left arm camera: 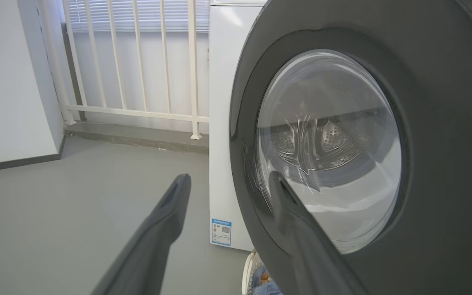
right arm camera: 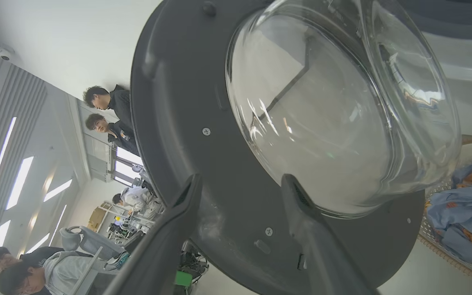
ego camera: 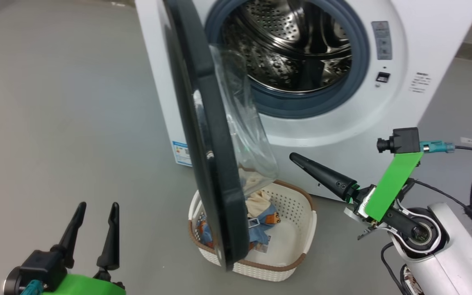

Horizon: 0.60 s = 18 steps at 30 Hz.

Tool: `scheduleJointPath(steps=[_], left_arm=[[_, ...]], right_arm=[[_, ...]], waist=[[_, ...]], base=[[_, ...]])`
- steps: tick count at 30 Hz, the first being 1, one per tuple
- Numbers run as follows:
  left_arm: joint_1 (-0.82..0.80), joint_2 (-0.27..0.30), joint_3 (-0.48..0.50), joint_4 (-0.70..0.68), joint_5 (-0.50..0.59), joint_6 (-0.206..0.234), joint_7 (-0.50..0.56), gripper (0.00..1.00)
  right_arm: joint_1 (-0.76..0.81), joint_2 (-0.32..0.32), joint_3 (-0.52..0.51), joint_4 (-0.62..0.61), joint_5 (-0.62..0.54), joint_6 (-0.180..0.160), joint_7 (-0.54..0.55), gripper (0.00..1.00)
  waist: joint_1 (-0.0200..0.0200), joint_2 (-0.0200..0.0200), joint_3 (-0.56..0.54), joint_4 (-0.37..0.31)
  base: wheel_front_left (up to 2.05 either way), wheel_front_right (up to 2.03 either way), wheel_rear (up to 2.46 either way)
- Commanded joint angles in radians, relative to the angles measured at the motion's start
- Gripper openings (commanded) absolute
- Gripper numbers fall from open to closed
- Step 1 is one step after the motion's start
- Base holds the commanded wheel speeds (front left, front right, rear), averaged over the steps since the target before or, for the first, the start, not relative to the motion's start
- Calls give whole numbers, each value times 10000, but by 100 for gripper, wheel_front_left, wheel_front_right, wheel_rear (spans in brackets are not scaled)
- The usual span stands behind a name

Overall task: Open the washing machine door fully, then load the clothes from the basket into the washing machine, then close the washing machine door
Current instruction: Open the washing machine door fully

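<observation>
Half-open washing machine door [ego camera: 213,164] standing edge-on over the basket [ego camera: 260,273] of clothes [ego camera: 262,223]; right gripper [ego camera: 294,156], fingers apart and empty, points at its inner glass side, nearer than the likewise spread, empty left gripper [ego camera: 98,207].

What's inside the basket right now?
Light blue bear-print clothes with a cream piece lie in the basket. The open washing machine door covers the basket's left part, so anything there is hidden.

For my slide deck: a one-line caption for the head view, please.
Door swung out edge-on before the basket of clothes, drum bare, left gripper and right gripper open and empty.
</observation>
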Motion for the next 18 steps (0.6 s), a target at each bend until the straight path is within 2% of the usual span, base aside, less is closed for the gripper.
scheduleJointPath(steps=[1,6,18], left_arm=[[-124,102,384,-266,47,-31,-82,100],[-82,62,445,-305,44,-31,-82,100],[118,-12,591,-441,28,-31,-82,100]], right_arm=[[-34,-41,94,-375,-145,29,-148,100],[242,-404,240,-1024,-863,29,-1378,100],[1437,-1890,1003,-1721,-2617,29,-4544,100]], waist=[[0,0,-16,-288],[0,0,-3,-684],[0,0,-28,-1398]], base=[[0,0,0],[0,0,0],[0,0,0]])
